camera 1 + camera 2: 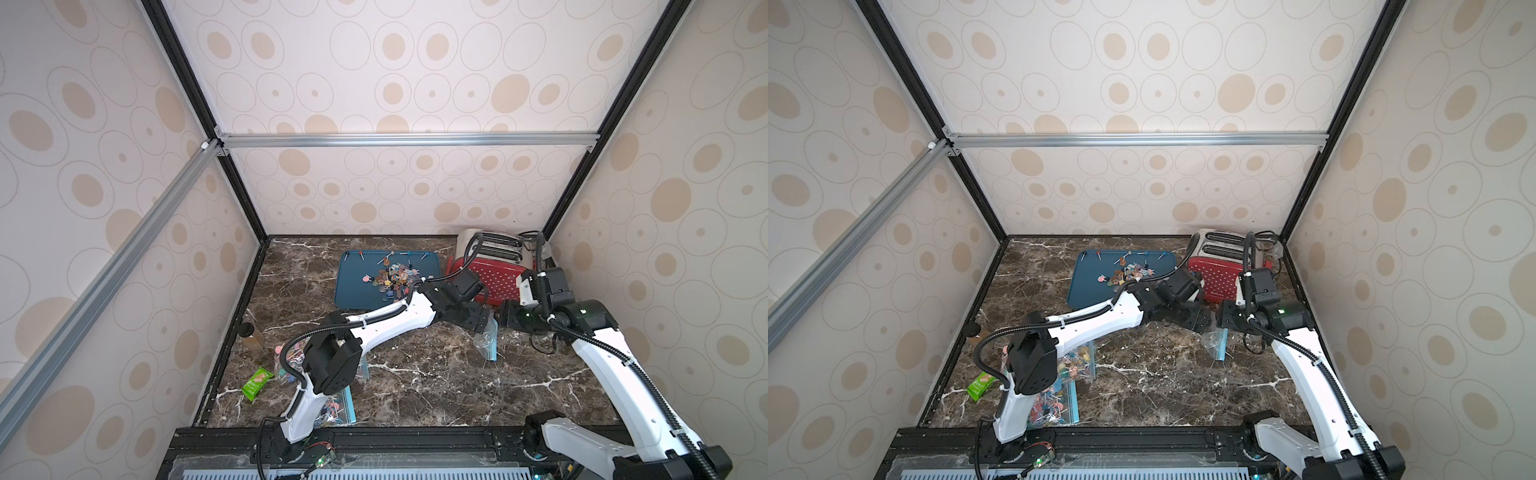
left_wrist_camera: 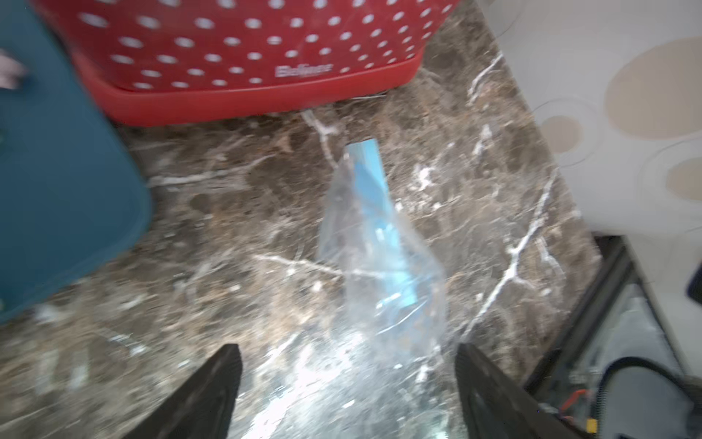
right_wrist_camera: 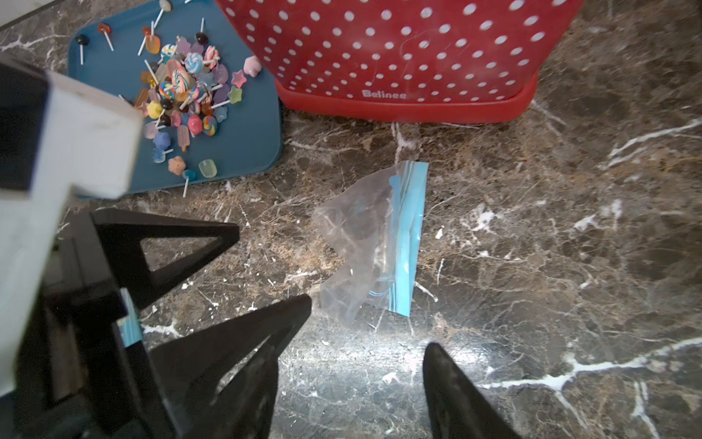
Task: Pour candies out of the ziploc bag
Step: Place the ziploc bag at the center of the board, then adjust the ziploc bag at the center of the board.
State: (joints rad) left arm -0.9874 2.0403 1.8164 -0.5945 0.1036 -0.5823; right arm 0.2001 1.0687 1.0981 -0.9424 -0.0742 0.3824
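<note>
Candies [image 3: 182,95] are piled on the blue tray [image 3: 247,152]. The empty ziploc bag [image 3: 364,243] lies on the surface [image 3: 532,266] by the toaster [image 3: 399,57]. The left end effector [image 2: 347,353] is spread wide and the right end effector [image 1: 508,316] partly open, both gripping nothing.

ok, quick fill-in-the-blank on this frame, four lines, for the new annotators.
1. The candies are piled on the blue ___.
2. The ziploc bag lies on the table, ___ of candies.
3. The red toaster has white ___.
4. The left gripper holds nothing, its fingers ___.
Missing: tray, empty, dots, open.
</note>
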